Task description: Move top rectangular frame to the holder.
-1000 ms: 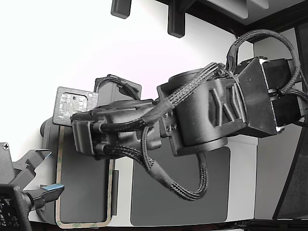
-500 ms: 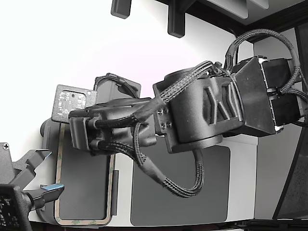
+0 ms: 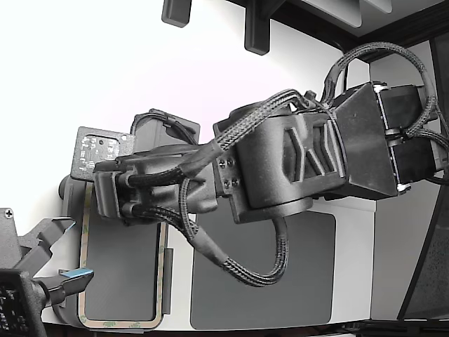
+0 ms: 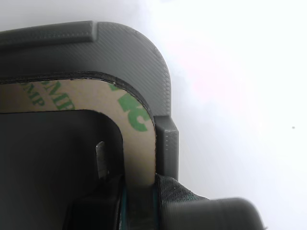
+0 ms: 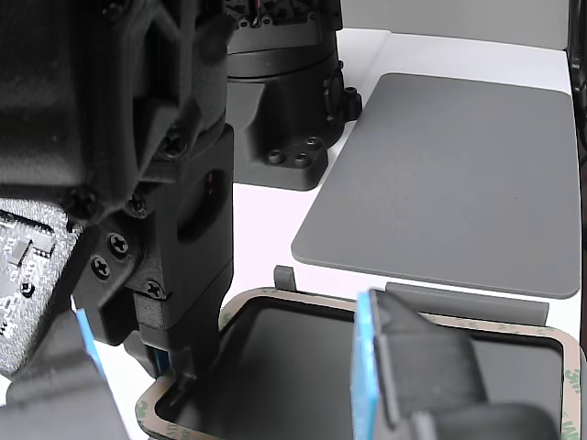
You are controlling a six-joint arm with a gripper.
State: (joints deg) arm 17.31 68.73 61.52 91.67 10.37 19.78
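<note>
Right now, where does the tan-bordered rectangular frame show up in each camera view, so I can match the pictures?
Exterior view: the rectangular frame lies at the lower left, its upper end hidden under the arm's wrist.
Wrist view: one rounded corner of the frame fills the centre, with green print on its tan border, held over the grey holder.
Other view: the frame runs along the bottom edge.
Shared landmark: the holder's raised tabs beside the frame's border.
</note>
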